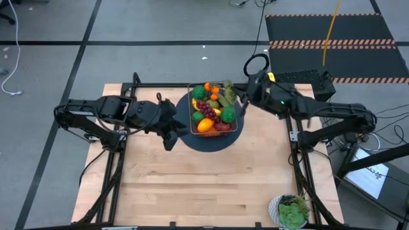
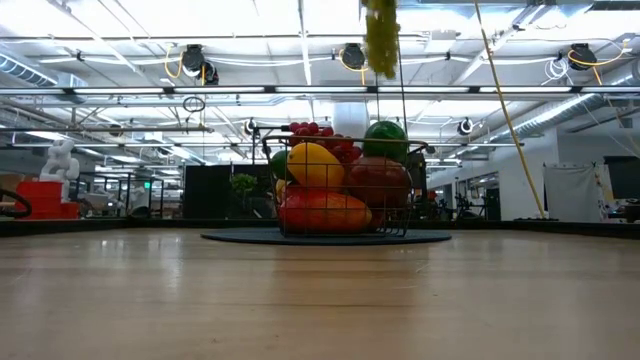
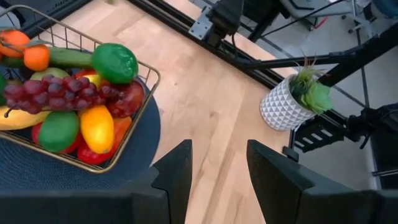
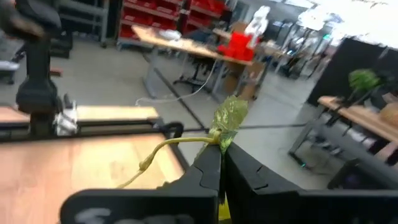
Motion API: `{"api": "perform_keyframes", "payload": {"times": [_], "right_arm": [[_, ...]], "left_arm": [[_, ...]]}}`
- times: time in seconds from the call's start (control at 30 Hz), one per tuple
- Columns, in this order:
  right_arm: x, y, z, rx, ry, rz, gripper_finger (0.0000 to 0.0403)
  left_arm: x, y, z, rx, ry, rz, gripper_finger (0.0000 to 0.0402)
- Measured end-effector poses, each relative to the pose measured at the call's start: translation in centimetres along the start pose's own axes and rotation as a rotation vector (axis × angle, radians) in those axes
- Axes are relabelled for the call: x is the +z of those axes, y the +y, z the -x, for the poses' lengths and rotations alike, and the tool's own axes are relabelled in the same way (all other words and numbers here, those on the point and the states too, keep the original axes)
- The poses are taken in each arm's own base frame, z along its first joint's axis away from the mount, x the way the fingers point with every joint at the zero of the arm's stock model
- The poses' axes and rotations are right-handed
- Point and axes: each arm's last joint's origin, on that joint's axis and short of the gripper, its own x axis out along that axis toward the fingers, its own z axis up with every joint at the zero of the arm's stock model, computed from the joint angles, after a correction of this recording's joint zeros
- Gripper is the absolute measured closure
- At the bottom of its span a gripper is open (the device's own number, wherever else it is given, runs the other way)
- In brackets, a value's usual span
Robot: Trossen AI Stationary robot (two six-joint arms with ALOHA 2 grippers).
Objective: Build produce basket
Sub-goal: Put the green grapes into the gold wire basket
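The wire basket [image 1: 213,108] [image 2: 340,190] [image 3: 151,74] stands on a round dark-blue mat [image 1: 211,139] at the middle of the table's far edge. It is heaped with produce: purple grapes [image 3: 68,87], a lime [image 3: 115,62], oranges, a banana, a mango and a cucumber. My right gripper [image 1: 240,97] [image 4: 221,158] is above the basket's far right corner, shut on a bunch of green grapes [image 1: 228,89] [image 2: 381,40]. My left gripper [image 1: 170,131] [image 3: 217,177] is open, left of the basket, over the mat's edge. My right gripper pinches the green grapes by the stem end [image 4: 214,140] between its two shut fingers, coming about level from the table's right. A thin stem [image 4: 168,146] and a leaf [image 4: 230,115] stick out past the fingertips. The bunch hangs below, lifted clear above the basket.
A leafy green plant in a white pot [image 1: 291,211] [image 3: 292,102] stands at the table's near right corner. Bare wood [image 1: 204,185] lies near of the mat. Metal frame rails [image 1: 300,160] run along the table's sides.
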Motion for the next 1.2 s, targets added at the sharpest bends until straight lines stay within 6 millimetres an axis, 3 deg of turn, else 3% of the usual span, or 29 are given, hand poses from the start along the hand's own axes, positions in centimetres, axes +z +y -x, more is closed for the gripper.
{"api": "perform_keyframes", "payload": {"times": [0.23,0.5,0.8,1.2], "right_arm": [[-5.1,-1.8,-3.2,0.064,0.095,-0.083,0.0403],[-9.9,-3.1,-5.2,0.079,0.113,-0.156,0.0403],[-11.3,-3.8,-5.4,0.046,0.093,-0.176,0.0403],[-13.1,-3.1,-7.1,0.075,0.167,-0.189,0.0403]], "left_arm": [[0.0,0.0,0.0,-0.001,-0.001,0.001,0.0250],[0.0,0.0,0.0,0.000,-0.001,-0.010,0.0250],[0.0,0.0,0.0,0.001,-0.001,-0.011,0.0250],[0.0,0.0,0.0,0.001,-0.001,-0.013,0.0250]]}}
